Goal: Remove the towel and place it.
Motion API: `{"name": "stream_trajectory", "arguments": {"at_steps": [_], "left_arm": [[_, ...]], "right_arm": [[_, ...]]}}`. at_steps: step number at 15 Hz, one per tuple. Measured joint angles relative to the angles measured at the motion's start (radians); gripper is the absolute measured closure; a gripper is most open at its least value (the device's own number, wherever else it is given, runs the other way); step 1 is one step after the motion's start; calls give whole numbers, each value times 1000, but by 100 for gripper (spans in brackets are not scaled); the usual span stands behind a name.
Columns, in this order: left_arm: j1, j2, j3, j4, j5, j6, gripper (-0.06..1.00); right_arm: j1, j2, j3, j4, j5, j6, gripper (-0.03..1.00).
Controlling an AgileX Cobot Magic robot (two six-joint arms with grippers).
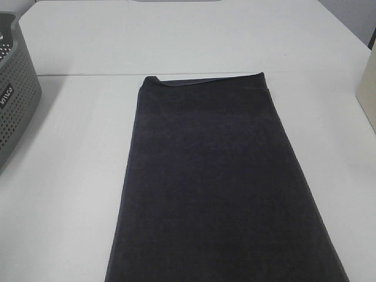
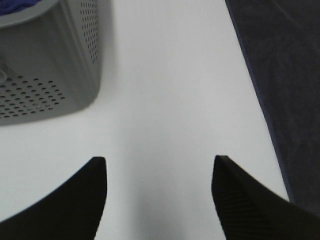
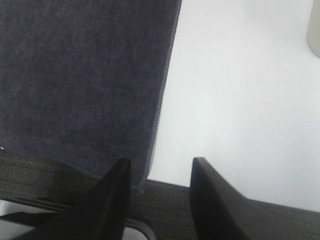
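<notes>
A gray basket [image 1: 14, 88] with little holes sits at the far left edge of the white table [image 1: 64, 176]. Bare table lies between it and the dark towel [image 1: 217, 182], which lies flat and spread out in the middle, one far corner turned over. More bare table is to the right, up to a pale box [image 1: 368, 88]. The left gripper [image 2: 159, 172] hangs wide open over bare table between basket and towel. The right gripper [image 3: 161, 172] is open too, over the towel's edge, holding nothing.
</notes>
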Motion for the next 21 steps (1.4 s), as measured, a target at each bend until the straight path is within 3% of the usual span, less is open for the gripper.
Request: {"name": "stream_trajectory", "arguments": {"at_steps": [10, 12, 13, 15, 21], "left_arm": [[0, -423, -14, 3, 35, 0, 36], [0, -434, -46, 3, 118, 0, 36], [0, -434, -54, 25, 202, 0, 36], [0, -434, -39, 74, 262, 0, 36], [0, -434, -36, 54, 270, 46, 36]], "right_arm": [[0, -338, 6, 0, 1, 0, 57], [0, -347, 6, 0, 1, 0, 57], [0, -347, 6, 3, 1, 0, 57], [0, -347, 6, 5, 1, 0, 57], [0, -347, 6, 2, 1, -35, 57]]}}
